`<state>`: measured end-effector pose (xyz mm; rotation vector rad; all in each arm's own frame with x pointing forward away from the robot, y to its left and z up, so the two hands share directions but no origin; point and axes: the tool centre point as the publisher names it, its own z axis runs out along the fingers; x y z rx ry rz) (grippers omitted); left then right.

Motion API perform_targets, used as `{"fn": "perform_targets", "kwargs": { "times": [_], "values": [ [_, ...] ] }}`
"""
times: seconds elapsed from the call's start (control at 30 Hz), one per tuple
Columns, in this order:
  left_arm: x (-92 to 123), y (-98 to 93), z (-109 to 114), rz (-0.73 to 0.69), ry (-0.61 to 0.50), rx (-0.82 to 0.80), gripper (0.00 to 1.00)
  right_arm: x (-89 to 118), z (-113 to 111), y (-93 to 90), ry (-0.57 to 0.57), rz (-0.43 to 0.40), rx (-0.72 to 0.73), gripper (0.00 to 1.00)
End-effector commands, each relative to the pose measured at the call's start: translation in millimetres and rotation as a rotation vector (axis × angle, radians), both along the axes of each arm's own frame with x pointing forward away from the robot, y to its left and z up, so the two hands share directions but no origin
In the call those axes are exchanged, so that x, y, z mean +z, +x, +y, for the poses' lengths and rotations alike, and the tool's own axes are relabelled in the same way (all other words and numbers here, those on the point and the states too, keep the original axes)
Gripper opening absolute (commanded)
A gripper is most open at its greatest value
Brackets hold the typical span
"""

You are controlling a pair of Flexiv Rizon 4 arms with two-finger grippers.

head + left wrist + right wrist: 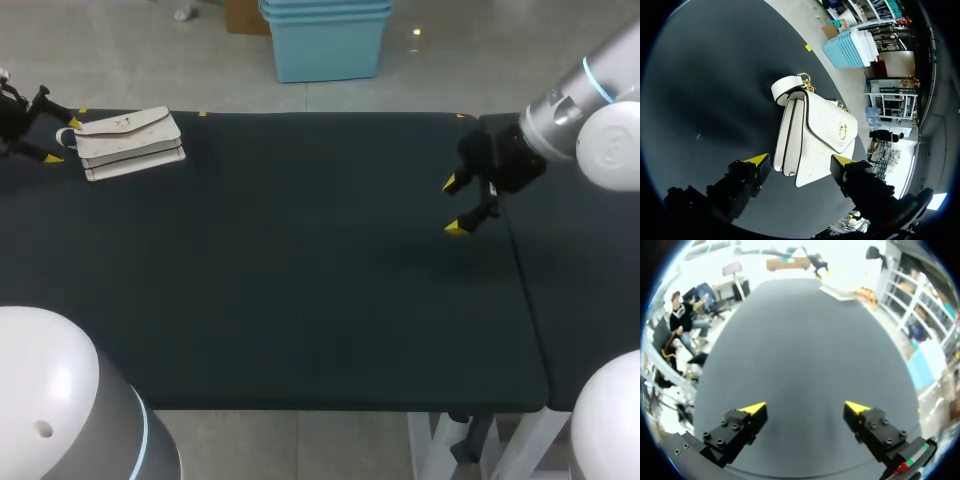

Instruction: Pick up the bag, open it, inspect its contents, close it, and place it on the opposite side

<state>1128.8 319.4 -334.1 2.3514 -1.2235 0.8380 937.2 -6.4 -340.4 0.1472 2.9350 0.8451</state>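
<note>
A white flap bag [130,143] with a gold clasp and chain rings lies flat at the table's far left corner. My left gripper [62,140] is at the bag's left end, one yellow tip on either side of it. In the left wrist view the bag [815,132] lies with its short end between the spread fingers of that gripper [800,160]; a narrow dark gap shows beside one fingertip [759,160]. My right gripper [455,206] hangs open over the table's right part, far from the bag, with nothing between its fingers [805,407].
The black table top [300,280] runs wide between the two arms. A seam at the right separates it from a second dark surface [580,300]. Small yellow marks [203,114] sit on the back edge.
</note>
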Motion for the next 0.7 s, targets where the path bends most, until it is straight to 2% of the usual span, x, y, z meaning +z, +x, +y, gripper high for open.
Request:
{"fn": "perform_targets", "kwargs": {
  "times": [0.03, 0.07, 0.2, 0.37, 0.4, 0.5, 0.53, 0.7],
  "values": [
    [-12, 17.1, 3, 0.022, -0.035, -0.023, 0.56, -1, 0, 0.2, 0.002, -0.001, 0.001, 1.00],
    [-14, 19.6, 3, 0.023, -0.046, -0.022, 0.50, -1, 0, 0.2, 0.002, -0.001, 0.001, 1.00],
    [-18, 25.3, 0, 0.024, -0.061, -0.023, 0.40, -1, 0, 0.2, 0.002, -0.001, 0.001, 1.00],
    [-24, 30.2, -8, 0.035, -0.066, -0.039, 0.40, -1, 0, 0.2, 0.002, -0.001, 0.001, 1.00],
    [-24, 30.3, -9, 0.035, -0.067, -0.041, 0.35, -1, 0, 0.2, 0.002, -0.001, 0.001, 1.00],
    [-25, 29.7, -13, 0.034, -0.070, -0.049, 0.11, -1, 0, 0.2, 0.002, -0.001, 0.001, 1.00],
    [-25, 28.6, -14, 0.033, -0.070, -0.052, 0.00, -1, 0, 0.2, 0.002, -0.001, 0.001, 1.00],
    [-23, 19.9, -16, 0.034, -0.082, -0.080, 0.00, -1, 0, 0.2, 0.002, -0.001, 0.001, 1.00]
  ]
}}
